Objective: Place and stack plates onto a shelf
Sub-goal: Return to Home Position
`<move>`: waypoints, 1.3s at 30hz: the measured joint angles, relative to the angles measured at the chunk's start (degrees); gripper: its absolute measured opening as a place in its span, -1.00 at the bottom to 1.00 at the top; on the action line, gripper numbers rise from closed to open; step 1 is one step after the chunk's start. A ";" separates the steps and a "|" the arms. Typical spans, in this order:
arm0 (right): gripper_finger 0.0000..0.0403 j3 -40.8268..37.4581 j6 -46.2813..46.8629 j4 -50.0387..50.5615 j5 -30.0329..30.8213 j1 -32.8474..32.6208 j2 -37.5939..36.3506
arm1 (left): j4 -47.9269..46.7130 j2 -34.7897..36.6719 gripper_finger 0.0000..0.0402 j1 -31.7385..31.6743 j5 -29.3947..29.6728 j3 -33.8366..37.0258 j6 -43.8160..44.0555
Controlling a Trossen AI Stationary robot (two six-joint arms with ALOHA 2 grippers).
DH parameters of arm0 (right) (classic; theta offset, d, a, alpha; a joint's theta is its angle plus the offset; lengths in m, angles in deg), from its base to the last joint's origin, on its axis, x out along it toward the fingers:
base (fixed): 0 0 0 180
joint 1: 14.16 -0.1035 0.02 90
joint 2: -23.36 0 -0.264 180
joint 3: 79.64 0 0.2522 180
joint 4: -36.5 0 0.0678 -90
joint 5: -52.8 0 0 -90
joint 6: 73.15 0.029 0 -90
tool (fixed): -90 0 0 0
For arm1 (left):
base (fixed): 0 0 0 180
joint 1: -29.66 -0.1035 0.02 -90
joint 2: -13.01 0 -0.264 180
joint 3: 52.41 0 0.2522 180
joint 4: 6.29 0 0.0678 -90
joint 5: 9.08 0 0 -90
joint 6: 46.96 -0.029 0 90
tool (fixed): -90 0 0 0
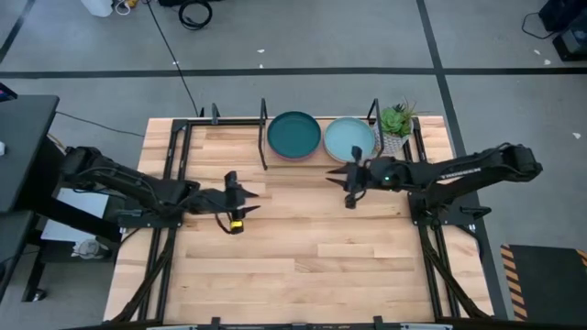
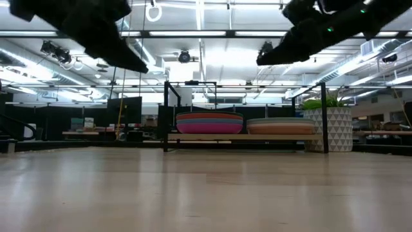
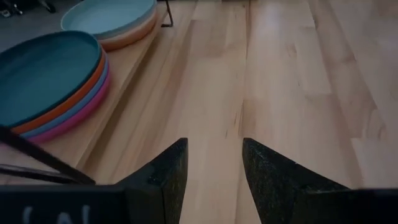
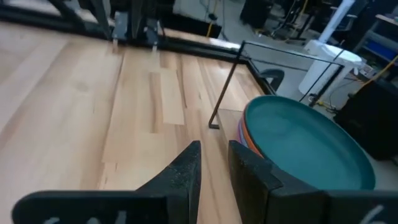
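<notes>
Now, plates: two stacks sit on the shelf. A round matte dark teal plate (image 1: 293, 135) tops one, over orange, blue and magenta rims. A round matte light teal plate (image 1: 349, 138) tops the other, over peach and paler rims.
Shelf: a light wooden plank shelf (image 2: 244, 136) with thin black posts, just beyond the right end effector and well ahead of the left one.
Right end effector (image 1: 341, 179): raised and empty, fingers a narrow gap apart, with the dark teal stack close in front.
Left end effector (image 1: 246, 203): raised over bare wood and empty, fingers moderately wide.
Desk: a light wooden desk (image 1: 303, 266); no loose plate shows near either end effector.
Progress: stacking looks finished; by my judgement only drawing both arms back to rest is left.
</notes>
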 joint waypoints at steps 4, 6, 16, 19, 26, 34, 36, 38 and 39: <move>-0.57 -5.90 2.41 -4.61 -0.04 0.00 -4.67 | 4.58 5.20 -0.20 -0.02 0.03 5.53 0.46; -0.57 -9.01 2.95 -6.76 -0.09 0.00 -7.19 | 6.21 7.51 -0.20 -0.02 0.04 8.06 0.82; -0.57 -19.68 7.73 -13.88 0.24 0.11 -16.86 | 10.14 17.37 -0.20 0.00 1.66 17.90 1.94; -0.57 -21.60 8.51 -14.32 0.22 0.11 -19.68 | 10.34 20.46 -0.20 0.01 3.12 19.84 2.49; -0.57 -24.96 9.31 -13.59 -0.62 0.11 -27.47 | 10.99 29.00 -0.20 0.35 3.46 23.98 2.51; -0.57 -28.63 9.22 -11.88 -1.14 0.11 -36.97 | 10.86 38.41 -0.20 2.24 4.01 28.79 1.48; -0.57 -29.35 8.25 -10.98 -1.14 0.11 -38.89 | 11.23 39.69 -0.20 2.93 4.41 29.76 0.52; -0.57 -29.81 7.42 -8.55 -1.29 0.11 -40.49 | 14.09 40.37 -0.20 3.57 4.85 31.00 -1.58; -0.57 -29.81 7.44 -7.02 -1.47 0.11 -41.06 | 14.12 40.75 -0.20 3.89 5.00 31.15 -2.76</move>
